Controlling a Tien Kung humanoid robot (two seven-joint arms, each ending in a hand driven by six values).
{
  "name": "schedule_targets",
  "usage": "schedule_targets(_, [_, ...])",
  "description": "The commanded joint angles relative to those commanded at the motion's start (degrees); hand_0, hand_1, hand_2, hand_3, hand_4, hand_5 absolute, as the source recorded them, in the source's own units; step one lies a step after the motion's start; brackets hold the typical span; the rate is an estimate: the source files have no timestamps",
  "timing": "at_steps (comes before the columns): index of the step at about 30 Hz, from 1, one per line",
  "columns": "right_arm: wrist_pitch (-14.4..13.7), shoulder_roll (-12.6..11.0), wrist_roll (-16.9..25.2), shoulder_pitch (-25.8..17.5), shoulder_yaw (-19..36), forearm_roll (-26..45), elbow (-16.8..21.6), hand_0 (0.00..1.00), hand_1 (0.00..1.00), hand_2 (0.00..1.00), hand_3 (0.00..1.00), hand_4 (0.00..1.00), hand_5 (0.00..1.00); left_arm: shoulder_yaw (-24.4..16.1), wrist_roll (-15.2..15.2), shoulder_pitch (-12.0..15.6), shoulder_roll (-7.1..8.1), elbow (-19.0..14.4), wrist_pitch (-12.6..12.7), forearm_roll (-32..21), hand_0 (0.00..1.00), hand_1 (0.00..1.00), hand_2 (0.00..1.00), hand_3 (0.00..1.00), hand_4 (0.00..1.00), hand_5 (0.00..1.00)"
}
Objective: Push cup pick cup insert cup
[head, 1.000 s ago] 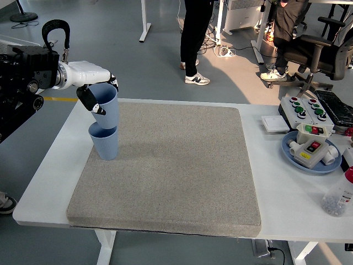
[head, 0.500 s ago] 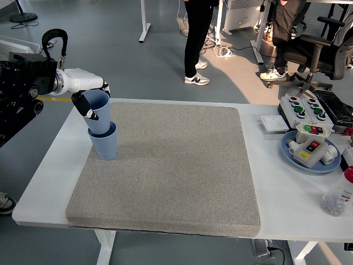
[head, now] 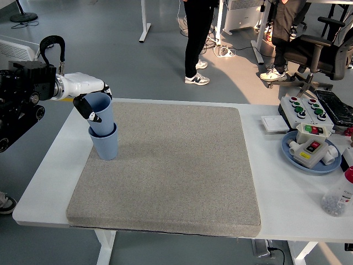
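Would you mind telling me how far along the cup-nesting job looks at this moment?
The pushing and picking look done: the left hand grips the upper blue cup. The insert is in hand: that cup sits partly inside the lower blue cup, which stands on the grey mat, but it leans and its rim stands well above the lower one. Seating it fully and letting go remain.

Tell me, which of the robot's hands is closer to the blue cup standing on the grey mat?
Left. The left hand grips the upper cup, which sits in the standing cup just below. The right hand is out of view.
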Motion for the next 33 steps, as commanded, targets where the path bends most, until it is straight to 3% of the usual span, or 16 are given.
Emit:
schedule_targets(1, [0.01, 0.01, 0.0, -0.03, 0.01, -0.1, 0.0, 0.527, 0.546, 0.564, 0.579, 0.078, 0.77, 0.32, -0.07, 0.11, -0.1, 0.15, 0.47, 0.17, 0.524, 0.662, 0.772, 0.81, 0.923, 0.43])
schedule_targets(2, [0.01, 0.01, 0.01, -0.07, 0.03, -0.14, 0.0, 0.527, 0.546, 0.564, 0.579, 0.078, 0.77, 0.57, -0.15, 0.21, -0.2, 0.34, 1.03, 0.3, 0.746, 0.828, 0.956, 0.934, 0.976, 0.508])
schedule_targets(7, [-0.03, 0.05, 0.03, -0.14, -0.07, -0.11, 0.0, 0.527, 0.546, 0.564, 0.579, 0.078, 0.77, 1.4, -0.28, 0.52, -0.49, 1.27, 3.63, 0.22, 0.746, 0.828, 0.956, 0.934, 0.976, 0.508])
schedule_targets(8, [-0.04, 0.05, 0.03, -0.15, -0.14, -0.04, 0.0, 0.527, 0.546, 0.564, 0.579, 0.077, 0.77, 1.47, -0.25, 0.61, -0.51, 1.41, 4.03, 0.05, 0.881, 0.916, 0.998, 0.998, 0.998, 0.554])
schedule_targets(15, [-0.01, 0.06, 0.04, -0.23, -0.27, -0.11, 0.0, 0.527, 0.546, 0.565, 0.58, 0.078, 0.77, 1.48, 0.06, 1.24, -0.54, 1.8, 5.77, -1.4, 0.921, 0.943, 0.998, 0.998, 0.998, 0.595])
schedule_targets(19, [0.0, 0.07, 0.01, -0.31, -0.17, -0.31, 0.0, 0.527, 0.546, 0.565, 0.58, 0.078, 0.77, -0.08, 1.86, 2.42, 0.23, 0.67, 9.41, -4.78, 0.921, 0.943, 0.998, 0.998, 0.998, 0.595])
schedule_targets(20, [0.0, 0.08, 0.0, -0.32, -0.15, -0.33, 0.0, 0.527, 0.546, 0.565, 0.58, 0.078, 0.769, -0.82, 2.63, 2.97, 0.56, 0.05, 10.68, -5.78, 0.864, 0.874, 0.986, 0.968, 0.85, 0.742])
schedule_targets(25, [0.02, 0.05, 0.06, -0.32, -0.41, 0.05, 0.0, 0.527, 0.546, 0.565, 0.58, 0.078, 0.769, -9.67, 7.32, 7.99, 2.96, -5.59, 17.73, -11.68, 0.864, 0.874, 0.986, 0.968, 0.85, 0.742])
schedule_targets(26, [0.0, 0.04, 0.08, -0.29, -0.51, 0.23, 0.0, 0.527, 0.546, 0.564, 0.58, 0.078, 0.769, -12.21, 7.89, 9.2, 3.32, -7.0, 18.89, -12.9, 0.755, 0.788, 0.833, 0.817, 0.727, 0.797])
schedule_targets(27, [-0.04, 0.04, 0.1, -0.25, -0.47, 0.3, 0.0, 0.527, 0.546, 0.564, 0.58, 0.078, 0.769, -13.84, 8.4, 10.06, 3.66, -7.93, 19.62, -13.76, 0.755, 0.788, 0.833, 0.817, 0.727, 0.797])
schedule_targets(31, [-0.25, 0.06, 0.27, 0.12, 0.04, 0.23, 0.0, 0.527, 0.546, 0.564, 0.58, 0.078, 0.769, -23.44, 12.21, 18.1, 5.88, -16.58, 24.31, -22.68, 0.755, 0.788, 0.833, 0.817, 0.727, 0.797])
schedule_targets(32, [-0.29, 0.05, 0.29, 0.19, 0.18, 0.18, 0.0, 0.527, 0.546, 0.565, 0.579, 0.078, 0.77, -26.05, 12.7, 19.82, 6.28, -18.57, 24.69, -25.19, 0.768, 0.797, 0.833, 0.813, 0.686, 0.962])
schedule_targets(33, [-0.36, 0.04, 0.31, 0.25, 0.32, 0.15, 0.0, 0.527, 0.546, 0.565, 0.579, 0.078, 0.77, -28.28, 13.16, 21.85, 6.72, -20.63, 25.02, -27.37, 0.768, 0.797, 0.833, 0.813, 0.686, 0.962])
